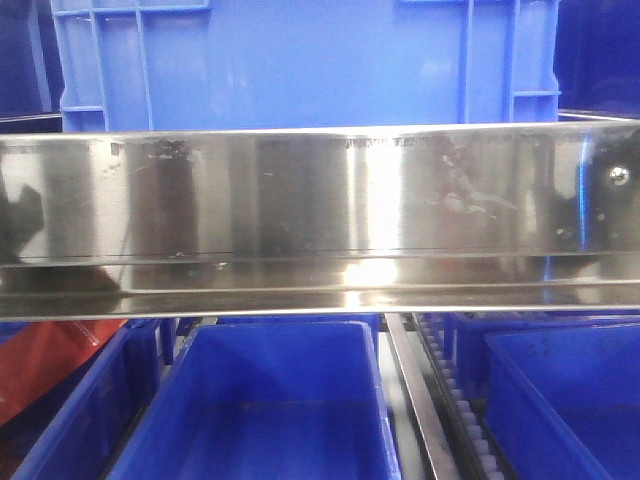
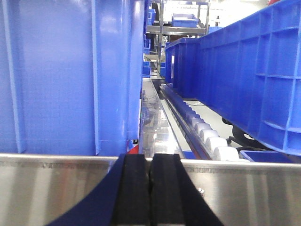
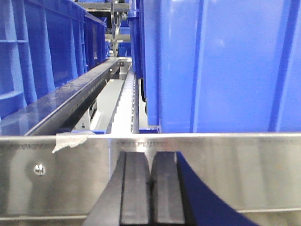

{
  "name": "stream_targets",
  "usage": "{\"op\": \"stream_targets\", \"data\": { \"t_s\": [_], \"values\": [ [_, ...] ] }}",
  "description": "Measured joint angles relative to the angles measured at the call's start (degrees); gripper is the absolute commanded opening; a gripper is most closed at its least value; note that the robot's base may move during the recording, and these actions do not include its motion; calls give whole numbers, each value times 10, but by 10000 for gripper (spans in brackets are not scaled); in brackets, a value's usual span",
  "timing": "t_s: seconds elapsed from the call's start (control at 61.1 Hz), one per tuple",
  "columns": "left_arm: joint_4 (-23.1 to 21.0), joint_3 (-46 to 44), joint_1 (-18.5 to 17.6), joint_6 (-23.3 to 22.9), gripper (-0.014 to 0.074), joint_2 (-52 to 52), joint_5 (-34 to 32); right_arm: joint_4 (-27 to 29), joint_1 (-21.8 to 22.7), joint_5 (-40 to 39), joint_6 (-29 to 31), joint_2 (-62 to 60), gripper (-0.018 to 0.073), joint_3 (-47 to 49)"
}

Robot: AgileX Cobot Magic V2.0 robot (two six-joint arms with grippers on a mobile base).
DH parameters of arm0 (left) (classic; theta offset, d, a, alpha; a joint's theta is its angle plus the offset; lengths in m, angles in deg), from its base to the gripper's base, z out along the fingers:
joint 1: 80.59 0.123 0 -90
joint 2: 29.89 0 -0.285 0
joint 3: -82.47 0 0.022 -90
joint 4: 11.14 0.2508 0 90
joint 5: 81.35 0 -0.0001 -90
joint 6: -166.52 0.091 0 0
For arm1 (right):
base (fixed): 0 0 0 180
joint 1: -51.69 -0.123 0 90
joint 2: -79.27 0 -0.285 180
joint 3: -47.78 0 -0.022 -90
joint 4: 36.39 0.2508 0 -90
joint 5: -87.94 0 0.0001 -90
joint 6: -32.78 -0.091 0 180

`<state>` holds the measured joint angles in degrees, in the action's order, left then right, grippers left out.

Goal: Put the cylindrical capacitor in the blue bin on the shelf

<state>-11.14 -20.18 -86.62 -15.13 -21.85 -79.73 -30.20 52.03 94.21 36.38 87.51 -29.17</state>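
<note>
Both claws [image 2: 150, 188] [image 3: 150, 188] closed, no capacitor in sight

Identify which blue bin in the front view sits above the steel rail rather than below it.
The large blue bin on the upper level, its ribbed wall rising behind the shelf rail. The other bins lie open-topped below the rail.

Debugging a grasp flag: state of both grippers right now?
Left gripper: closed, pads together, nothing visible between them.
Right gripper: closed, pads together, nothing visible between them.
</note>
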Motion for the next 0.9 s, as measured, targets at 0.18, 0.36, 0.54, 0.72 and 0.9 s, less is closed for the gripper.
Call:
{"op": "stream_targets", "data": {
  "t_s": [0.18, 0.36, 0.54, 0.72, 0.9],
  "values": [
    [0, 0, 0, 0, -111, 0, 0, 0, 0, 0, 0, -2, -162, -1],
    [0, 0, 0, 0, -111, 0, 0, 0, 0, 0, -1, -2, -162, -1],
    [0, 0, 0, 0, -111, 0, -1, 0, 0, 0, -1, -2, -162, -1],
    [0, 0, 0, 0, -111, 0, -1, 0, 0, 0, -1, -2, -162, -1],
    [0, 0, 0, 0, -111, 0, -1, 0, 0, 0, -1, -2, -162, -1]
  ]
}}
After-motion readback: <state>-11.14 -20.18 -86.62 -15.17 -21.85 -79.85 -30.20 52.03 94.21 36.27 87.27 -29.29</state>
